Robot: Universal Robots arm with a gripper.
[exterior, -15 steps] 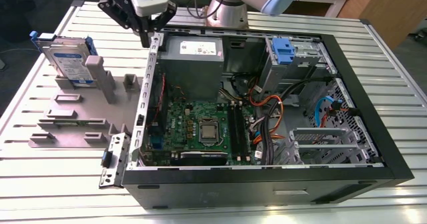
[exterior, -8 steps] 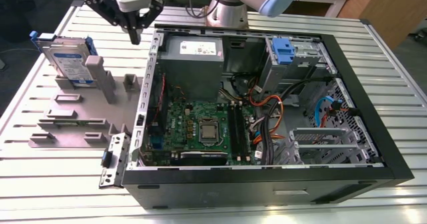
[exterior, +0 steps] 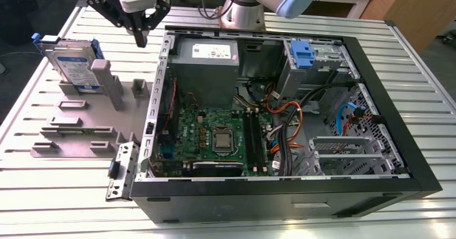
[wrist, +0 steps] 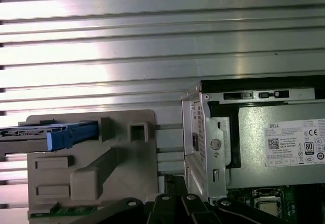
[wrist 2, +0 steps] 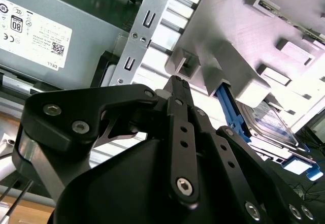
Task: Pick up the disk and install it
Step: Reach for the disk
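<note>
Between the open black computer case (exterior: pixel 285 188) and the grey plastic holder (exterior: pixel 78 127), my black gripper (exterior: pixel 140 40) hangs pressed together and empty, and I judge it could topple the blue-railed silver-grey disk (exterior: pixel 73 65), standing upright in the holder at the exterior view's left, unless spread.

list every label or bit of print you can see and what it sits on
white sticker on the grey metal box: fine print too small to read
white-and-blue label on the disk: blurred, unreadable
motherboard: no legible markings
</note>
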